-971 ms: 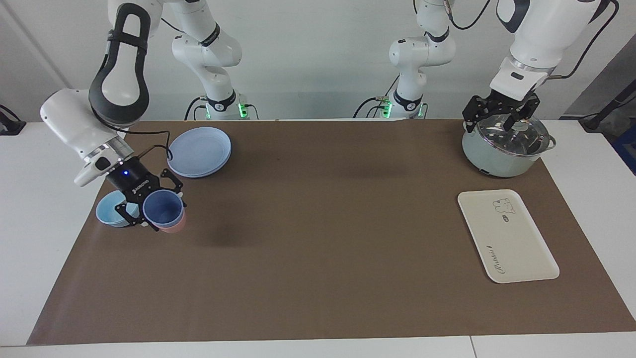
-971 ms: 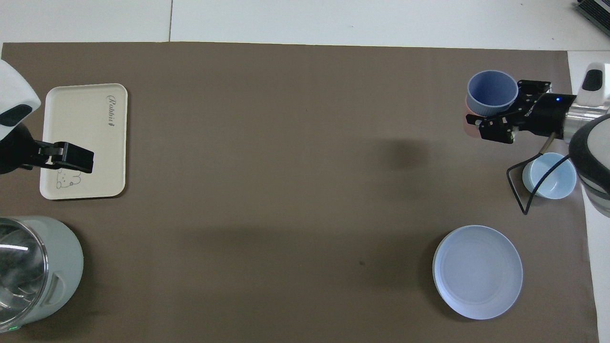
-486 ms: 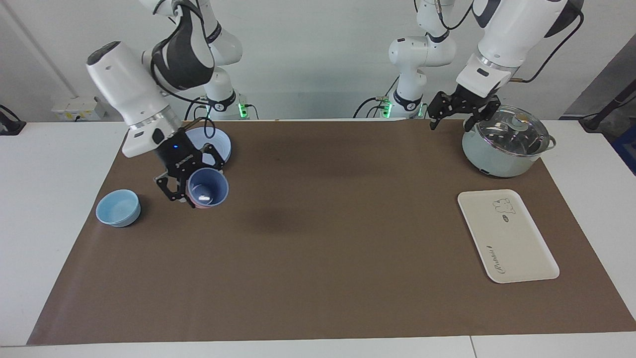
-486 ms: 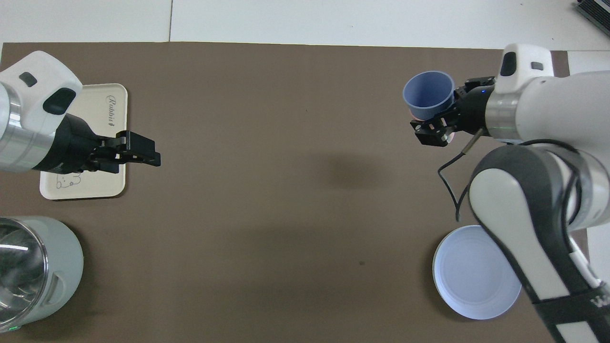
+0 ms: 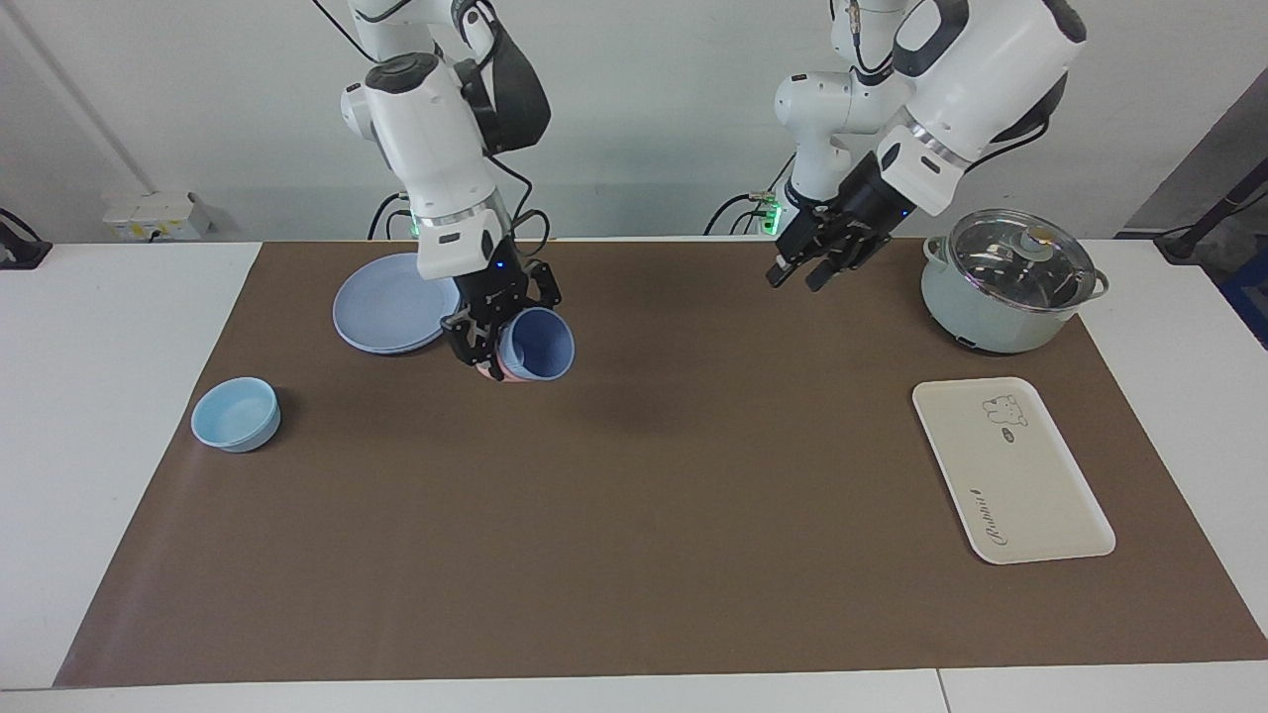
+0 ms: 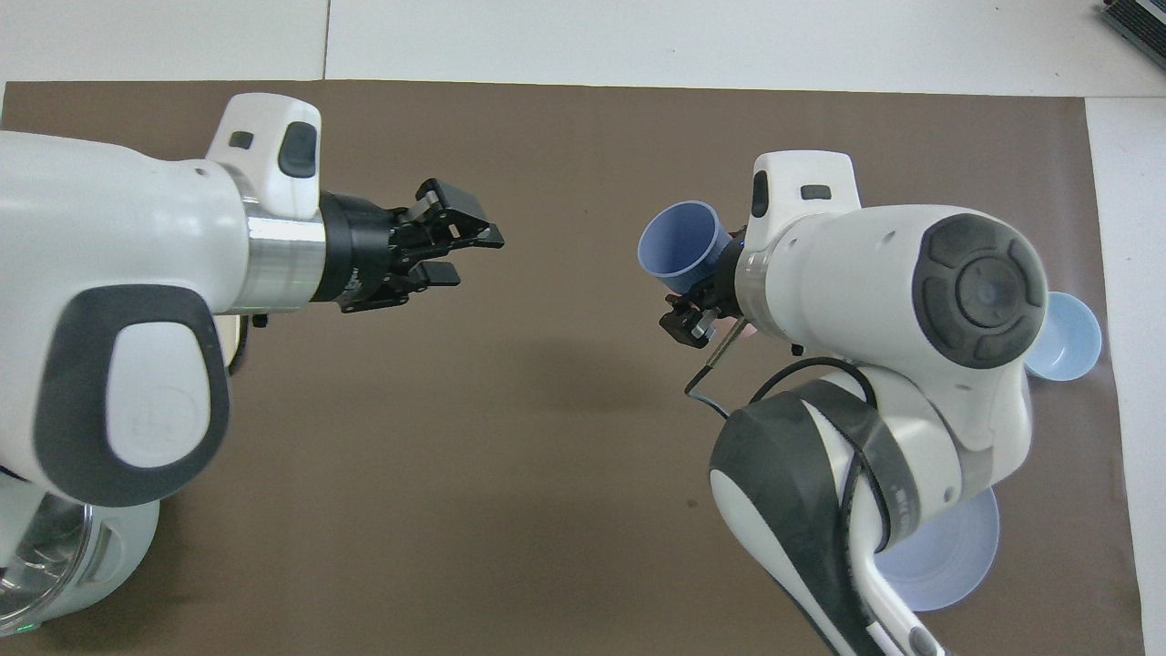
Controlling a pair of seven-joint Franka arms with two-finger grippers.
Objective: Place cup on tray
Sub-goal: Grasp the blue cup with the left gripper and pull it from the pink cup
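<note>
Since a moment ago, your right arm has lifted the cup [image 5: 540, 345] away from the small blue bowl [image 5: 236, 414] and swung it toward the middle, and your left arm has moved inward to come and meet it. From the facing camera, the right gripper [image 5: 492, 356] is spread wide around the cup's body, up in the air over the mat beside the round plate [image 5: 381, 307]. A bit of pink shows under the cup, so the pink cup [image 5: 498, 372] may be stuck to it. The tray [image 5: 1020, 485] waits well apart, near the pot, and its curly writing seems to say "Rabbit". From overhead, the left gripper [image 6: 475, 258] is partly open, holds nothing and points at the cup. I think this is the carry step. Next, bring the two grippers together, or carry the cup to the tray.
</note>
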